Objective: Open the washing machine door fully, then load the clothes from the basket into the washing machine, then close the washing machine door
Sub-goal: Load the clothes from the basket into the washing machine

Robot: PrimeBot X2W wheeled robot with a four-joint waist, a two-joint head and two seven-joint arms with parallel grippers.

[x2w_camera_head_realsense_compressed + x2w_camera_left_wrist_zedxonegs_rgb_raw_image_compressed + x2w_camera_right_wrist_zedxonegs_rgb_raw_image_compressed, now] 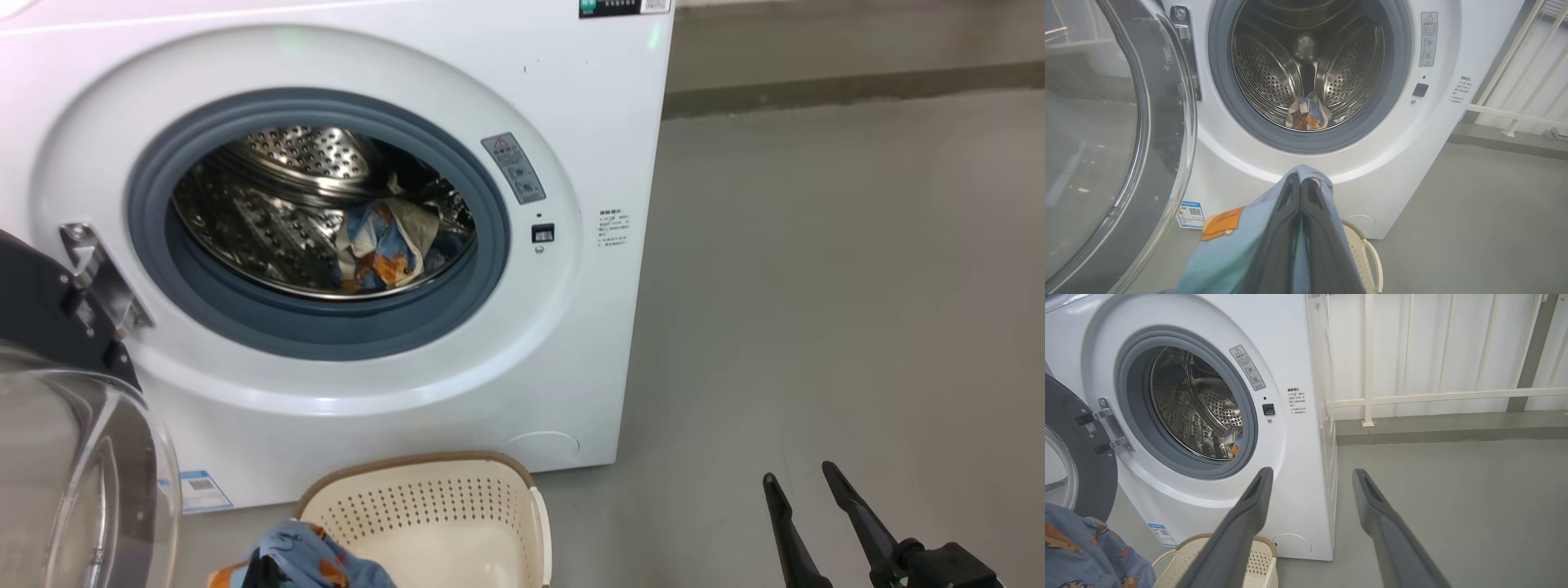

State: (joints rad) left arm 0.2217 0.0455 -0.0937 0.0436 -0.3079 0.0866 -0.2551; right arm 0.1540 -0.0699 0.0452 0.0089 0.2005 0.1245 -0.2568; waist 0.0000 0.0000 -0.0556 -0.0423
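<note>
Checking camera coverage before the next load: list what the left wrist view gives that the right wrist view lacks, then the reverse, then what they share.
Left wrist view: the left tool shut on a blue garment. Right wrist view: the right tool, open and empty, and the side wall of the washing machine. Shared: the washing machine door standing open, another garment in the drum, the basket.

The washing machine [571, 122] is showing a smooth, glossy white shell, its drum [269, 204] gleaming as perforated polished steel inside a matt grey-blue rubber gasket [326, 327]. The washing machine door [73, 425] is shining with clear glass. The basket [441, 506] is looking like smooth perforated cream plastic, with a brown woven-look rim. The clothes [1229, 245] are hanging as soft printed cloth. The floor [816, 286] is lying matt grey. On the right gripper [1311, 473] the jaws are looking matt dark grey.
</note>
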